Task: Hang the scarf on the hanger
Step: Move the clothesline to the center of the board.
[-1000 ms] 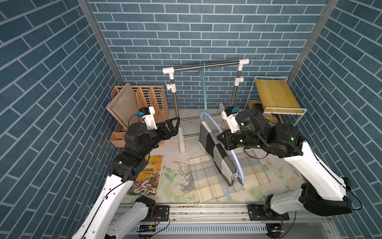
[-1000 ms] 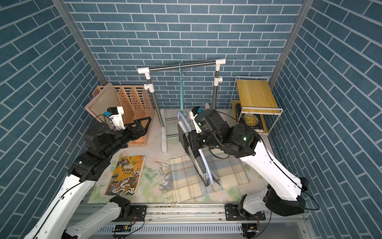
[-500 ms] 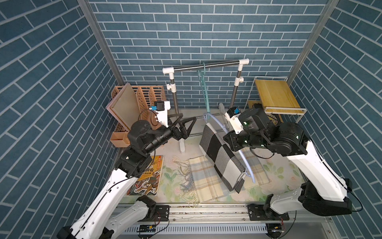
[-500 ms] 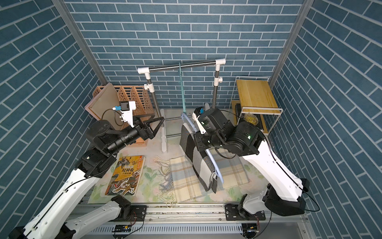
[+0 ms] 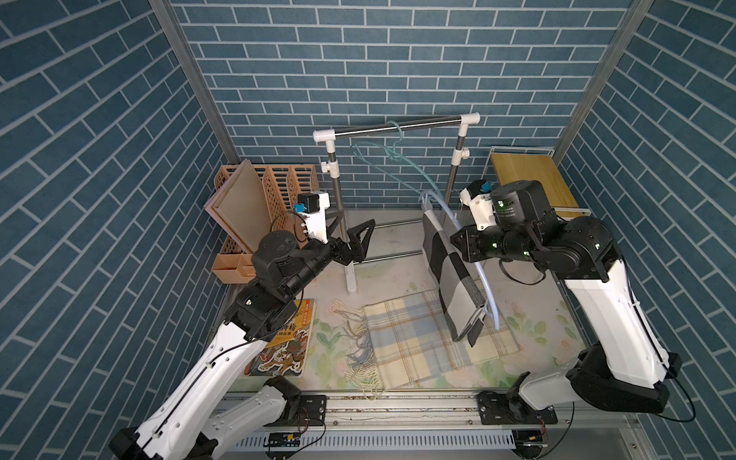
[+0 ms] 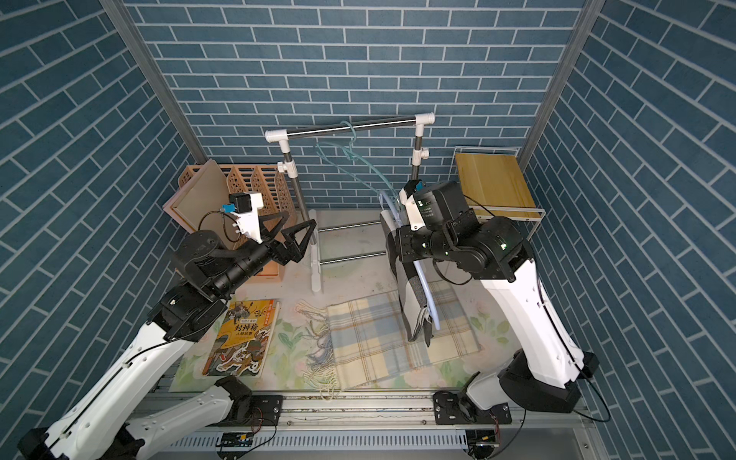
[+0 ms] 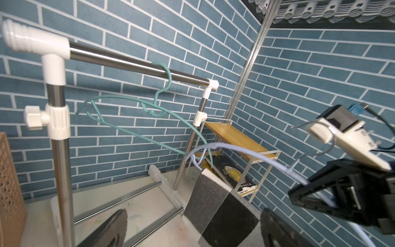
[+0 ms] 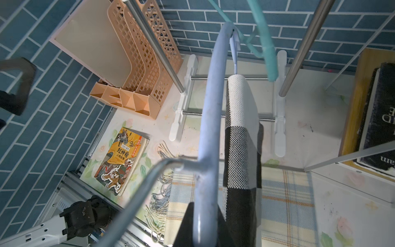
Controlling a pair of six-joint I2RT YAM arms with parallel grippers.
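One scarf drapes blue hanger in right gripper.

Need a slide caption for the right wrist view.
Right gripper holds the pale blue hanger draped with a checked scarf.

Hangers, 2: teal hanger, pale blue hanger.
Scarves, 2: checked scarf, plaid scarf.
Books, 2: illustrated book, dark book.
Garment rail, 1.
File organiser, 1.
Side shelf, 1.
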